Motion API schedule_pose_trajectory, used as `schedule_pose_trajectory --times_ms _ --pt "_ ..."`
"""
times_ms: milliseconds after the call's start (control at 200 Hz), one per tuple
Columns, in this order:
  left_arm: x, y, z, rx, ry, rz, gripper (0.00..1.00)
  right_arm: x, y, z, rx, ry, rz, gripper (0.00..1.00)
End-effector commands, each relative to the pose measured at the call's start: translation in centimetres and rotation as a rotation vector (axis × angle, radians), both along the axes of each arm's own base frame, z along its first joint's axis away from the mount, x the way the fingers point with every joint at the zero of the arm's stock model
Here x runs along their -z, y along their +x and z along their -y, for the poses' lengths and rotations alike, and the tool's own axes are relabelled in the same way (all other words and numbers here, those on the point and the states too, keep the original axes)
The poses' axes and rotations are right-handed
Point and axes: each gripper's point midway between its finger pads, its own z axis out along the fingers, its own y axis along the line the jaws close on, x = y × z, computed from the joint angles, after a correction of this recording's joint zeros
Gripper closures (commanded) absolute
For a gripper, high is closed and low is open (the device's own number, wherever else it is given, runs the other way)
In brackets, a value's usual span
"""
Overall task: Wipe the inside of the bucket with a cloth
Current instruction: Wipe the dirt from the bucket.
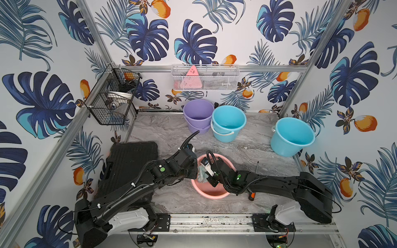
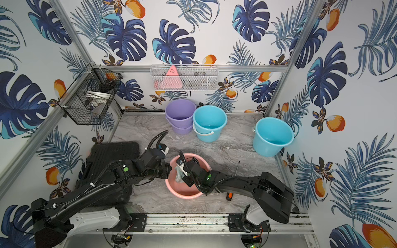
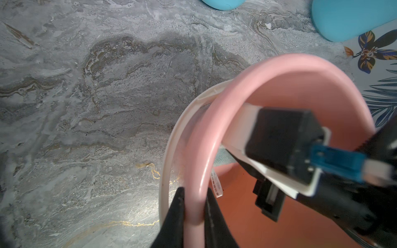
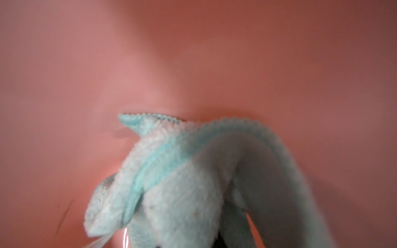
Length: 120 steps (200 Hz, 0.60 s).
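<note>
Reaching in from opposite sides in both top views, the two arms meet at the pink bucket (image 1: 212, 192) on the grey marble tabletop (image 1: 171, 133). The left claw (image 1: 195, 171) sits at the bucket's rim. The right claw (image 1: 205, 173) dips inside, with the cloth (image 1: 200, 176), pale mint, bunched between it and the left claw.

From the left wrist, the left claw (image 3: 194, 193) is clamped on the pink rim, one finger outside and one inside. The white handle (image 3: 169, 154) lies folded down just outside the outer finger. Beyond the claw, the right arm's wrist (image 3: 279, 146) fills the bucket, with a sliver of cloth (image 3: 223, 157) showing under it.

From the right wrist, the cloth (image 4: 182, 182) spills forward out of the right claw, which is closed on it and nearly buried in the folds. The cloth's scalloped edge touches the bucket's inner wall (image 4: 193, 53).
</note>
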Motion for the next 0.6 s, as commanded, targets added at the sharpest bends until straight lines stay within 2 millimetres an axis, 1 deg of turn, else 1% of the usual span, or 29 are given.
schedule_pose_trajectory --times_ms 0,130,295,415,510,595 --pt "-0.3 0.3 0.1 -0.007 -0.01 0.02 1.0 -2.7 0.5 0.5 0.023 0.01 0.046 1.0" --pt "-0.3 0.3 -0.1 -0.01 -0.006 0.022 1.0 -5.7 0.8 1.6 0.047 -0.012 0.089 1.0" --pt "-0.4 0.3 -0.2 -0.011 -0.007 0.027 1.0 -8.0 1.1 3.6 0.076 -0.102 0.141 1.0" --pt "-0.4 0.2 -0.1 -0.009 -0.01 0.026 1.0 -8.6 1.3 5.1 0.059 -0.222 0.186 1.0" --pt "-0.4 0.2 0.0 -0.006 -0.012 0.026 1.0 -8.5 1.3 5.9 0.024 -0.334 0.202 1.0" --pt "-0.4 0.2 0.0 -0.004 -0.014 0.026 1.0 -8.0 1.3 6.5 -0.01 -0.433 0.203 1.0"
